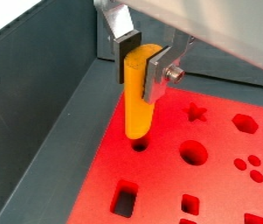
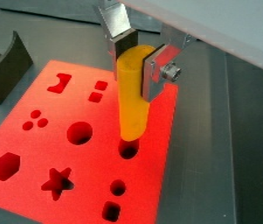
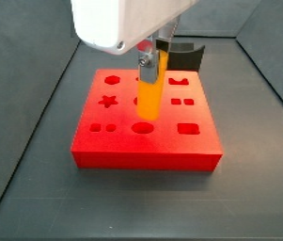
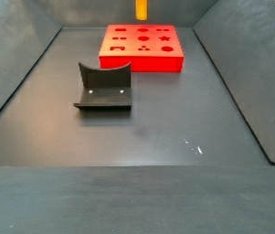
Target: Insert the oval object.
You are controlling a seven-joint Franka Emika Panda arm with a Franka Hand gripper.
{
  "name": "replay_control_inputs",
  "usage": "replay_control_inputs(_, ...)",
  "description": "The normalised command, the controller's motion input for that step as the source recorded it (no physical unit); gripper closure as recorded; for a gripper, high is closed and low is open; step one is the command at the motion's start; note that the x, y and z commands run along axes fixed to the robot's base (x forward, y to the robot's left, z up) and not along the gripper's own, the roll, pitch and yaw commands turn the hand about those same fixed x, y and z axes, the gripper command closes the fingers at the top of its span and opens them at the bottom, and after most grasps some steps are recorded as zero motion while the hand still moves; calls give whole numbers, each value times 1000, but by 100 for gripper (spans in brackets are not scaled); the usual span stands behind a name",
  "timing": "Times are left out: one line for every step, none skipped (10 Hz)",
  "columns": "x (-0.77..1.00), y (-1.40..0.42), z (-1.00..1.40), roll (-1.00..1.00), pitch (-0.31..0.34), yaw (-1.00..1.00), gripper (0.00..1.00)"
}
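My gripper [image 1: 141,61] is shut on the oval object [image 1: 137,96], a long orange-yellow peg that hangs upright from the fingers. It is gripped near its upper end. The peg's lower tip hovers just above a small dark hole [image 1: 138,143] in the red block [image 1: 210,175]. Both wrist views show this, with the gripper [image 2: 141,57], the peg [image 2: 134,96] and the hole [image 2: 128,150]. In a side view the gripper [image 3: 150,56] holds the peg [image 3: 149,89] over the block's middle [image 3: 150,146]. Another side view shows only the peg [image 4: 141,8] above the block [image 4: 143,57].
The red block has several other shaped holes, among them a star [image 2: 57,182] and a hexagon [image 2: 4,165]. A dark grey curved holder [image 4: 104,89] stands on the dark floor apart from the block. Sloping grey walls [image 1: 29,79] enclose the floor.
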Motion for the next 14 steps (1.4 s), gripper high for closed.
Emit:
replay_control_inputs(-3, 0, 106, 0, -59, 1000, 100)
replay_control_inputs(-3, 0, 106, 0, -59, 1000, 100)
replay_control_inputs(0, 0, 106, 0, -59, 1000, 100)
replay_control_inputs(40, -43, 29, 20, -50, 980, 100)
replay_control_inputs(237, 0, 0, 46, 0, 617, 100)
replay_control_inputs(0, 26, 0, 0, 0, 0, 100)
replay_control_inputs(0, 0, 0, 0, 0, -43, 100)
replay_control_inputs(0, 0, 0, 34, 0, -646, 100)
replay_control_inputs(0, 0, 0, 13, 0, -1000, 100)
replay_control_inputs(0, 0, 14, 0, 0, -1000, 100)
replay_control_inputs(40, 0, 66, -7, 0, -1000, 100)
replay_control_inputs(46, 0, 114, -23, 0, -1000, 100)
replay_control_inputs(23, 0, 174, -34, 0, -1000, 100)
replay_control_inputs(17, 0, 183, -37, 0, -1000, 100)
